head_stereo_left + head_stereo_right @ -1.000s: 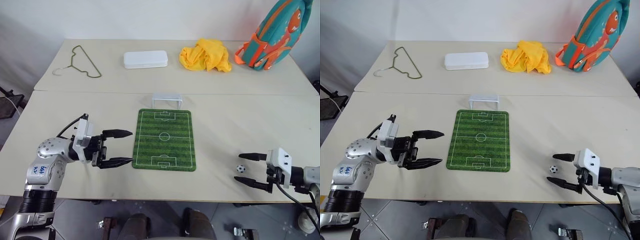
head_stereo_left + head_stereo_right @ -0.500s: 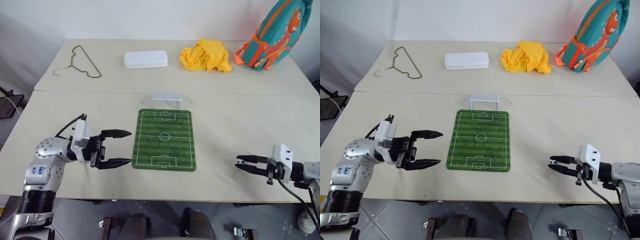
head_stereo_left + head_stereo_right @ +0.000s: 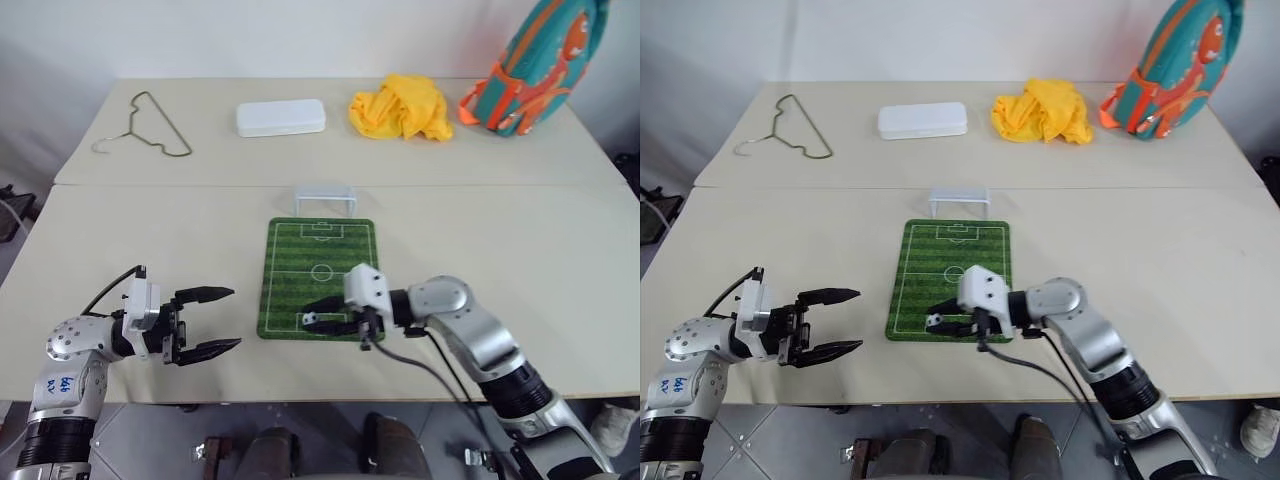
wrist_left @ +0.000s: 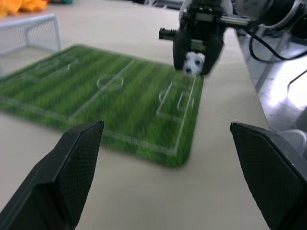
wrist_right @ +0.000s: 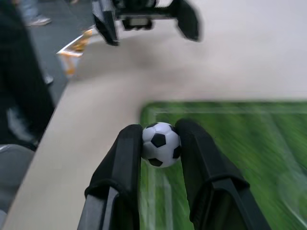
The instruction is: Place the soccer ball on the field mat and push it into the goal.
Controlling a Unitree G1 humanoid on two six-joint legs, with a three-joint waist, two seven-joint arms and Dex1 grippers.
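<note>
The soccer ball point(image 5: 161, 143), tiny, white with black patches, is pinched between the two black fingers of my right gripper point(image 3: 311, 314). That gripper is shut on it and points left, low over the near end of the field mat point(image 3: 320, 255). In the left wrist view the ball point(image 4: 194, 63) sits by the mat's near penalty box. The green mat lies mid-table, and the small white goal point(image 3: 323, 196) stands at its far end. My left gripper point(image 3: 235, 318) is open and empty just above the table, to the left of the mat's near corner, pointing toward it.
Along the far table stand a wire hanger point(image 3: 140, 125), a white oblong box point(image 3: 281, 117), a crumpled yellow cloth point(image 3: 400, 108) and a teal and orange backpack point(image 3: 525, 65). A seam between the two tables point(image 3: 150, 185) runs just behind the goal.
My right gripper closed on the ball at the table's right front and swung left with it to the mat's near end. The left gripper drew slightly left and toward the near edge. The camera shifted a little.
</note>
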